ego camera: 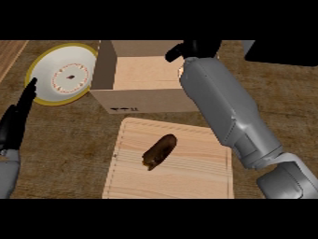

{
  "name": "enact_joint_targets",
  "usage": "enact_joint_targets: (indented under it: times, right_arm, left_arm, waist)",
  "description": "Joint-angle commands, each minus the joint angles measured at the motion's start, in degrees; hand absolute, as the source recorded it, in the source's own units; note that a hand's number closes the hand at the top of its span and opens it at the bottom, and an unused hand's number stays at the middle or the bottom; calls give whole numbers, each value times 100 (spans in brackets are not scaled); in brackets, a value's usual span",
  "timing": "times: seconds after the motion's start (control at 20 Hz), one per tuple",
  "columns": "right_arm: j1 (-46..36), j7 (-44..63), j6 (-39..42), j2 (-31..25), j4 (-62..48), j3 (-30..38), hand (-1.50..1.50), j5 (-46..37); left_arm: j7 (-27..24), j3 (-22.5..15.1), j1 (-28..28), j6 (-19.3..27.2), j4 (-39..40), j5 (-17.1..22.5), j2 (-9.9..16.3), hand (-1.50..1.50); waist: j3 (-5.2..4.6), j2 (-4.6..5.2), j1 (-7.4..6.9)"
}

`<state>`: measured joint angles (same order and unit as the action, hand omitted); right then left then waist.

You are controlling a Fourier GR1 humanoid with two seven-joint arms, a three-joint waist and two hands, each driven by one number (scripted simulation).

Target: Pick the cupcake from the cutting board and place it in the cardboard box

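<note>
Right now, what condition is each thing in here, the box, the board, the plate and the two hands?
Cardboard box: open at the top, the cupcake partly visible inside.
Cutting board: flat on the counter, a brown item on it.
Brown item: lying on its side on the board, untouched.
Plate: beside the box, left of it, small dark speck at its middle.
Right hand: above the box's far edge; fingers unclear.
Left hand: at the left edge, fingers straight, holding nothing.

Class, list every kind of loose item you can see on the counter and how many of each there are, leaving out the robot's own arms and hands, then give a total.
Cutting board: 1
Brown food item lying on the board: 1
Cardboard box, open at the top: 1
Plate, white with a yellow rim: 1
Black object at the far right edge, partly cut off: 1
Cupcake in the box: 1
Total: 6
</note>
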<state>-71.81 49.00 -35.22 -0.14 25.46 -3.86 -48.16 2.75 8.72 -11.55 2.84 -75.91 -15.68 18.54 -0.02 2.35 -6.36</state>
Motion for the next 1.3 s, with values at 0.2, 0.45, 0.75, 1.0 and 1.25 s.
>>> enact_joint_targets:
  times: [0.2, 0.45, 0.75, 1.0, 1.25]
  right_arm:
    - [-250, -793, -826, 14, -576, 398, -150, 448]
    - [6, -1480, -1933, 14, -518, 378, -150, 476]
    - [-34, -2029, -2756, 12, -190, 769, -150, 874]
    - [656, -2782, -2982, 13, 408, 388, -150, 1816]
    - [1418, -2830, -2705, -35, 1301, 548, -150, 1562]
  left_arm:
    - [140, -82, -81, -7, -84, -16, -98, 0]
    - [163, -129, -182, 96, -14, -118, -155, 0]
    - [125, 97, -97, 1, 137, 6, 22, 0]
    - [-73, 170, 43, 10, 268, 3, 57, 0]
    - [-56, 360, 833, 129, -229, 69, 31, 0]
  waist:
    - [5, 1, -34]
    - [8, 22, -53]
    - [8, -81, 164]
    - [5, -176, 287]
    - [4, -290, 682]
